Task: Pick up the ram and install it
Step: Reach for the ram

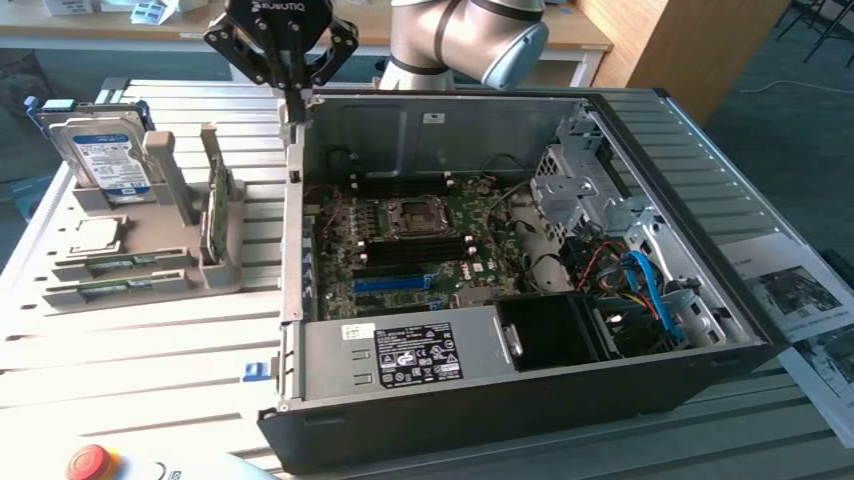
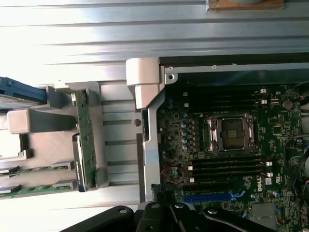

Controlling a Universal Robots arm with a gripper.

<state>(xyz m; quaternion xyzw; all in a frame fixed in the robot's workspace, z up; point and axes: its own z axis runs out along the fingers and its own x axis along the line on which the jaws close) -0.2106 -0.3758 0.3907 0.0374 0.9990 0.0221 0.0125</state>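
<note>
A slatted metal counter [image 1: 147, 340] fills the exterior view. On it an open desktop computer case [image 1: 534, 415] lies on its side and takes up the middle and right of the frame. Its green motherboard [image 1: 441, 250] faces up, and a labelled power supply [image 1: 400, 355] sits along the near edge.

At the top of the frame the grey robot arm [image 1: 467, 30] reaches over the case's far wall. Its black pincer [image 1: 286, 85] hangs in the upper left centre, over the case's left wall. The fingers are pressed together and it is empty.

On the exterior view's left, just beside the case, stands a grey holder [image 1: 187, 255]. A hard drive [image 1: 107, 155] with a blue-white label is propped upright at the back of it.

A green expansion card stands on its long edge in the holder's slot nearest the case, below the pincer in the frame and apart from it. Two ram sticks [image 1: 120, 265] lie flat in the holder's front trays. A red button [image 1: 90, 462] sits in the lower left corner.
</note>
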